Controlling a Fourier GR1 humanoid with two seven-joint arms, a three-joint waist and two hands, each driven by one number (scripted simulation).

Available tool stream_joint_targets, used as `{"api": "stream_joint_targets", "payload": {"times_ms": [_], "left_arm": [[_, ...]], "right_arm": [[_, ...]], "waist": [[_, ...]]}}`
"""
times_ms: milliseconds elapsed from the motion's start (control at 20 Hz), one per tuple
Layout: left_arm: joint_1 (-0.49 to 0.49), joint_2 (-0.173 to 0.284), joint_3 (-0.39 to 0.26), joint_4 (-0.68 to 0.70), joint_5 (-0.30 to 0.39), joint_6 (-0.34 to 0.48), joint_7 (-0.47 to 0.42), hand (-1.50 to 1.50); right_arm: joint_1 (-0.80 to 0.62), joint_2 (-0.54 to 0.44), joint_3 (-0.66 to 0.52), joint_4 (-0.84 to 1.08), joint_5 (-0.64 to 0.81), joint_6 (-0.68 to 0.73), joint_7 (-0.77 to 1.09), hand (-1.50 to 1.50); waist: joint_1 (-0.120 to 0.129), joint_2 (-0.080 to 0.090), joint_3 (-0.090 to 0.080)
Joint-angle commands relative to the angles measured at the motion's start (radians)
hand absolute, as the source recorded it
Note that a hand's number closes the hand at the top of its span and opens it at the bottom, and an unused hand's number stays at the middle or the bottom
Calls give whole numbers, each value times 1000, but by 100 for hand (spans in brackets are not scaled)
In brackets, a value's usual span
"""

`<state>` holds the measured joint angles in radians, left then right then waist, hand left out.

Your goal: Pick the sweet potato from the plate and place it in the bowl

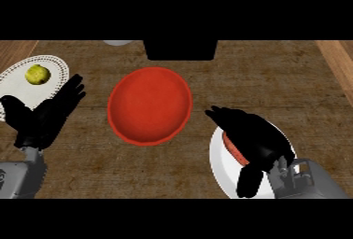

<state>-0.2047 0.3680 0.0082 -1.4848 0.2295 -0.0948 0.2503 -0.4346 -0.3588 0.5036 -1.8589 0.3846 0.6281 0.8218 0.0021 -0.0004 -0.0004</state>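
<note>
A red bowl [150, 106] sits in the middle of the wooden counter. To its lower right lies a white plate [219, 165]. The sweet potato [236, 152] on it shows only as a reddish sliver at the left edge of my right hand [257, 139]. That hand lies over the sweet potato, fingers stretched toward the upper left and past the plate's rim, thumb pointing down and away. Most of the sweet potato is hidden under the palm. My left hand [47, 115] rests open at the left, fingers up.
A second white plate [21, 84] at the upper left carries a yellow-green fruit [38, 74]; my left hand overlaps its lower edge. A black block [180, 49] stands at the back behind the bowl, with a pale round object [117, 42] to its left.
</note>
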Motion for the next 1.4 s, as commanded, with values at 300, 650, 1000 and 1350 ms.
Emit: {"api": "stream_joint_targets", "payload": {"times_ms": [300, 650, 1000, 1350], "left_arm": [[-30, -33, 36, 25, -29, -23, 10, 0], [45, -23, 72, -26, -28, -89, -1, 0], [12, -58, 85, -59, -42, -70, 55, 0], [-65, -70, 104, 85, -88, -91, -13, 0]], "right_arm": [[35, 21, -34, 36, 115, 94, -11, -150], [70, 66, -45, 110, 227, 69, -115, -150], [87, 152, -39, 178, 309, 70, -105, -150], [32, 133, -127, 358, 362, 57, -260, -150]], "waist": [[-3, 0, 0], [1, 0, 0], [1, 0, 0], [-1, 1, 0]]}}
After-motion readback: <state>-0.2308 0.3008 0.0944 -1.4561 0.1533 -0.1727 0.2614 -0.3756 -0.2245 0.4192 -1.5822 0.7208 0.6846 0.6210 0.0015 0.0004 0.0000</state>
